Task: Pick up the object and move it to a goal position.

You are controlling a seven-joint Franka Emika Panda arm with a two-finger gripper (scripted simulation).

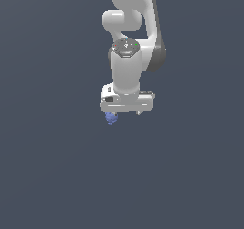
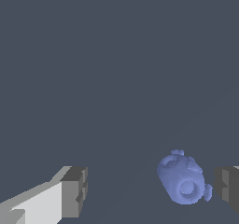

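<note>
White gripper (image 2: 151,190) spread wide, pads not touching anything. Blue-violet object (image 2: 183,180) sits between fingers, close to one pad (image 2: 228,186), far from other. I judge grasp step in hand: next I centre over lump, then close before lifting toward goal.

My hand (image 2: 151,188) is spread wide, one grey-tipped finger (image 2: 74,190) at one side and the other finger (image 2: 228,188) only partly in frame at the far side. Between them lies the object (image 2: 183,183), a small blue-violet bumpy lump, much nearer that second finger, with a narrow gap showing. Beneath it all is a plain dark grey-blue surface (image 2: 116,69).
</note>
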